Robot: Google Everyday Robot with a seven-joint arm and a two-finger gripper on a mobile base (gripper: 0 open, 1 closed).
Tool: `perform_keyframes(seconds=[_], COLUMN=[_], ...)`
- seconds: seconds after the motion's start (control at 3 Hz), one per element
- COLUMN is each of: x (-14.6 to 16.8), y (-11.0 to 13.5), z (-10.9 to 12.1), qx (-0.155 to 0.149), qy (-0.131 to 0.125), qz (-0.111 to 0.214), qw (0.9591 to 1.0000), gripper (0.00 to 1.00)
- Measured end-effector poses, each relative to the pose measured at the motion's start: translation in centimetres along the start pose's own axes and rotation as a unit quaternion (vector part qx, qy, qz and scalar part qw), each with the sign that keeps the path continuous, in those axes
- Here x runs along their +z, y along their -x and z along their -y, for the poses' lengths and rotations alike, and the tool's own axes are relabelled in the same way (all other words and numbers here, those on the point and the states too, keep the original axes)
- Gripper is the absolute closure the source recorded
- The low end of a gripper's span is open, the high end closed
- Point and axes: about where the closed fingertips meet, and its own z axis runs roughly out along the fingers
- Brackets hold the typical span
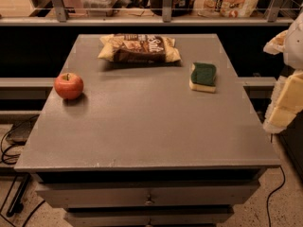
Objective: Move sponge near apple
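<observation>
Green scouring top up and pale yellow foam beneath, the sponge [203, 77] lies flat on the grey surface [142, 131], in the far right part, with nothing touching it. Just to its left and a little farther back I see a yellow-brown snack bag [139, 48] lying flat near the far edge, apart from the sponge. The apple [69, 85], red-orange with its short dark stem up, stands close to the left edge, well apart from the sponge, with a wide bare stretch of the top between them. The gripper [285, 105] shows as pale white and yellow parts at the right border of my view, out past the right edge of the surface and near the sponge's side; I cannot tell whether it is open or closed, and it holds nothing that I can see. Below the front edge are drawers [149, 195], and dark cables [9, 150] trail on the floor at the left.
</observation>
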Motion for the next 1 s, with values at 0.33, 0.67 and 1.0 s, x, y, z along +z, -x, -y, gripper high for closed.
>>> perform_keyframes(seconds=[0.33, 0.67, 1.0], x=[0.0, 0.7, 1.6], y=[0.0, 1.5, 3.3], z=[0.0, 1.5, 2.7], qx=[0.000, -0.004, 0.004], qy=[0.000, -0.009, -0.013], qz=[0.000, 0.064, 0.123], qw=[1.0000, 0.9979, 0.9923], gripper=[0.00, 0.00, 0.00])
